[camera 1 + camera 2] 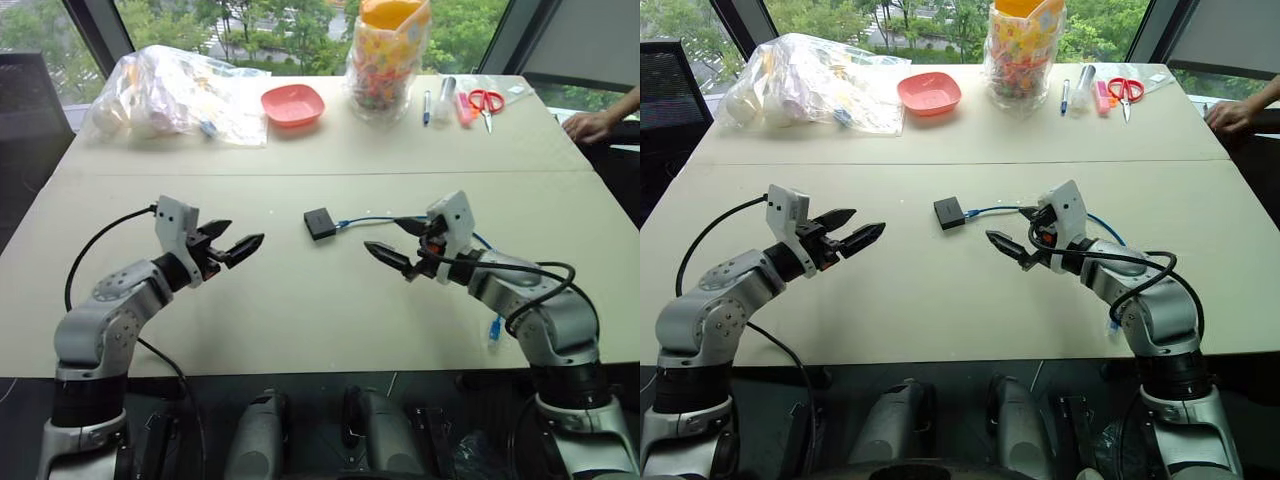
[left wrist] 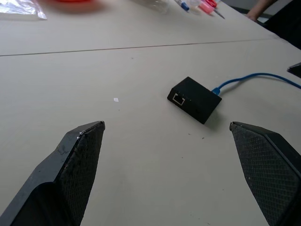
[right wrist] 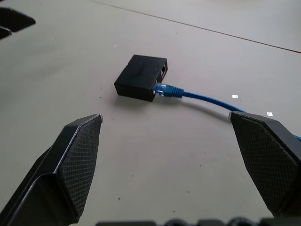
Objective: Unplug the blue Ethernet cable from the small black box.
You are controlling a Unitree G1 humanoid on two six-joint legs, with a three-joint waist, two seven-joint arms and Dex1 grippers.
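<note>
A big pale table [image 1: 300, 330] holds everything. At its far edge sit a clear plastic bag [image 1: 175, 95], a tall jar of colorful bits [image 1: 388, 60], a pink bowl [image 1: 292, 104], pens [image 1: 427, 106] and red scissors [image 1: 487, 101]. A person's hand [image 1: 588, 125] rests at the far right corner.

The left gripper [image 1: 232, 248] hangs over the table with its fingers spread wide and nothing in them. The right gripper [image 1: 400, 243] is spread wide too, and holds nothing. They face each other, with the small black box [image 1: 320, 223] lying flat on the table between them, a little farther away. The blue cable [image 1: 370, 220] is plugged into the box's right side and runs off to the right, passing under the right gripper.

To do this well, I think one gripper should pin the box so it cannot slide. The other should pinch the plug right next to the box, not the thin cord, then pull straight out.

The right wrist view shows the blue plug [image 3: 168, 90] sitting in its port, which looks tiny from the head views. The left wrist view shows another port [image 2: 178, 99] on the box's other side, and it is empty. The head views show how the cable ends on the table near the right arm.
</note>
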